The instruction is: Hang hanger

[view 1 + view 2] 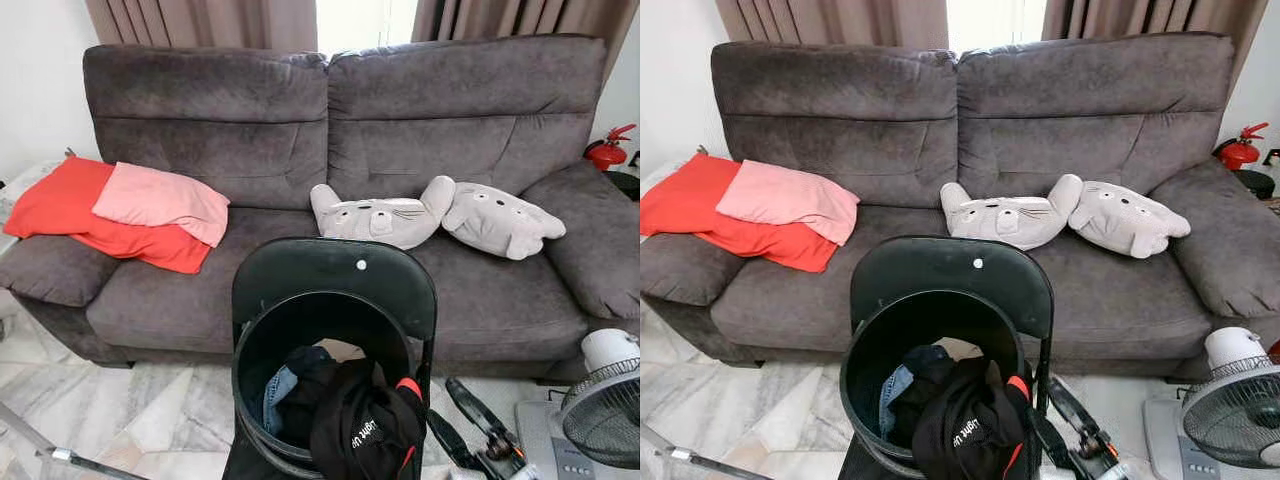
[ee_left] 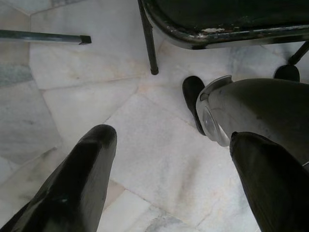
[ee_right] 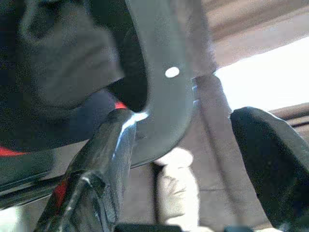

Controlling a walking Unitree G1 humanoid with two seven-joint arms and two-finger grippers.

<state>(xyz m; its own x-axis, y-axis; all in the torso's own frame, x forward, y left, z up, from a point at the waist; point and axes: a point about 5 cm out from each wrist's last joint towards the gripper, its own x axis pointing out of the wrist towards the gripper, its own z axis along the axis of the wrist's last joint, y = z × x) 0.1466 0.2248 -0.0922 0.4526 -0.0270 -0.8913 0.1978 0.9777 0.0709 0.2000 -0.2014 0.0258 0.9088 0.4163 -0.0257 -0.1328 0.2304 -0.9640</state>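
A black bucket stands on a black folding chair right in front of me. It holds dark clothes, among them a black garment with red trim and something blue. My right gripper is low at the chair's right side, open, with nothing between its fingers. In the right wrist view this gripper looks up past the chair's back toward the sofa. My left gripper hangs open over the marble floor, beside a chair leg.
Behind the chair is a grey sofa with red and pink cushions on the left and two grey plush toys in the middle. A white fan stands at the right. A red extinguisher sits by the sofa's right arm.
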